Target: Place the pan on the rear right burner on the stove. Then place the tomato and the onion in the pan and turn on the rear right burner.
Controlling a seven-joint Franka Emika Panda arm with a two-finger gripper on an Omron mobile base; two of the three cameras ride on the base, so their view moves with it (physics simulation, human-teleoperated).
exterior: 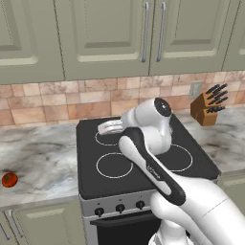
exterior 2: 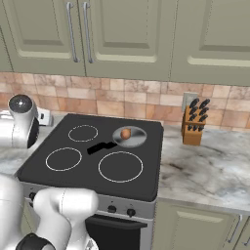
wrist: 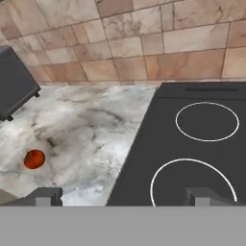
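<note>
The pan (exterior 2: 132, 137), shiny grey with a black handle (exterior 2: 101, 147), sits on the stove (exterior 2: 93, 171) over the rear right burner, whose ring it covers. Inside the pan lies the brownish onion (exterior 2: 126, 133). The red tomato (exterior: 9, 179) rests on the marble counter left of the stove, and appears at the lower left of the hand view as well (wrist: 34, 159). My gripper (wrist: 124, 197) hangs open and holds nothing, above the stove's left edge and to the right of the tomato. Its fingertips (wrist: 45, 196) stand wide apart.
A dark grey boxy appliance (wrist: 14, 84) stands on the counter behind the tomato. A wooden knife block (exterior: 209, 107) is on the counter right of the stove. Black knobs (exterior: 119, 208) line the stove front. My arm (exterior: 153, 162) crosses over the stove's left side.
</note>
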